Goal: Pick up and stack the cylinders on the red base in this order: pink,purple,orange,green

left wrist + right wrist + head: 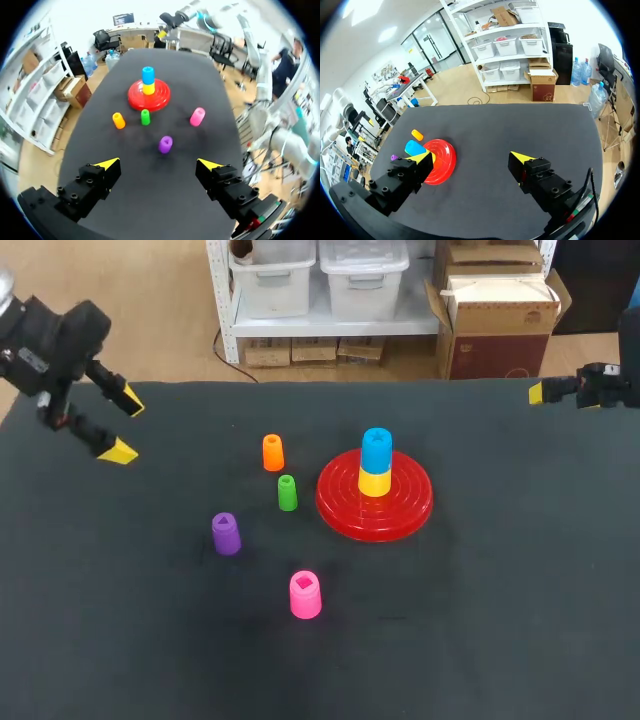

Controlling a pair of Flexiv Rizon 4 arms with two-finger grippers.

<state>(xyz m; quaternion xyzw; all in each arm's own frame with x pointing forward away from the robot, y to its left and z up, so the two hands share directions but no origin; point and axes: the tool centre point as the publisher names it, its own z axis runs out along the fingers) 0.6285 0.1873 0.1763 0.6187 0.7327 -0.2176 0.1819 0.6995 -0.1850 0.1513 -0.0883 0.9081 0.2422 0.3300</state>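
The red base (405, 512) (135, 98) (446, 162) sits right of the table's middle, carrying a yellow cylinder (374, 482) with a blue one (376, 448) on top. On the cloth to its left stand the orange (272, 452), green (287, 492), purple (226, 533) and pink (305, 594) cylinders, all upright and apart. My left gripper (126, 425) (159, 162) hangs open above the far left of the table, empty. Over the far right edge my right gripper (471, 156) is open and empty; one yellow fingertip (537, 392) of it and a sliver of the other show in the head view.
The black cloth table (480, 640) has wide free room at the front and right. In the left wrist view, the purple cylinder (165, 144) is nearest ahead of the fingers, with pink (197, 116), green (145, 117) and orange (118, 120) farther on.
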